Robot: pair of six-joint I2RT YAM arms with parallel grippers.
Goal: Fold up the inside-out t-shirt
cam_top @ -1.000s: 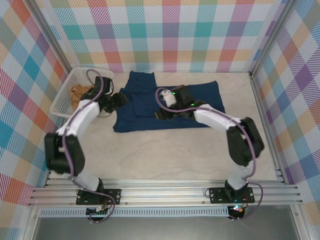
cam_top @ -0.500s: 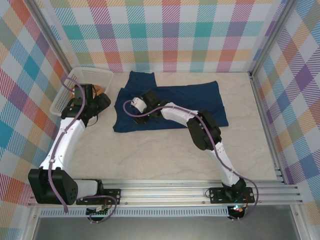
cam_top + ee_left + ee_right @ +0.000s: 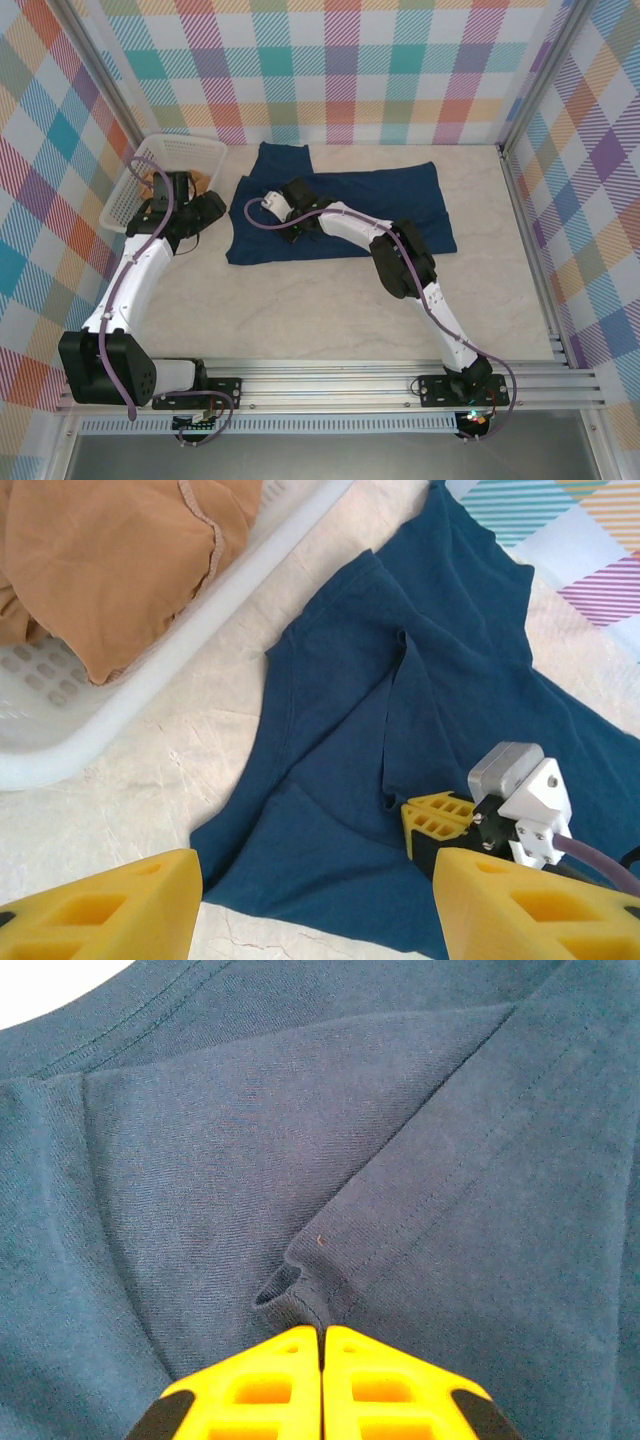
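Observation:
The inside-out t-shirt [image 3: 350, 205] lies spread on the table, dark navy, with a sleeve pointing toward the back wall. My right arm reaches left across it. The right gripper [image 3: 284, 222] sits low on the shirt's left part, shut on a puckered hem fold [image 3: 300, 1295] that bunches at its yellow fingertips [image 3: 322, 1332]. The left wrist view has those same fingers [image 3: 437, 825] on the cloth [image 3: 400, 680]. My left gripper [image 3: 205, 212] hovers just off the shirt's left edge, beside the basket, open, with nothing between its fingers [image 3: 320, 910].
A white basket [image 3: 130, 195] stands at the back left and holds a tan-orange garment [image 3: 110, 560]. Its rim [image 3: 200, 630] runs close to the left gripper. Plaid walls enclose the table, and bare tabletop [image 3: 320, 310] lies in front of the shirt.
The right arm has swung left across the shirt and its jaws have closed on the fold. The left arm drew back toward the basket, and is still moving.

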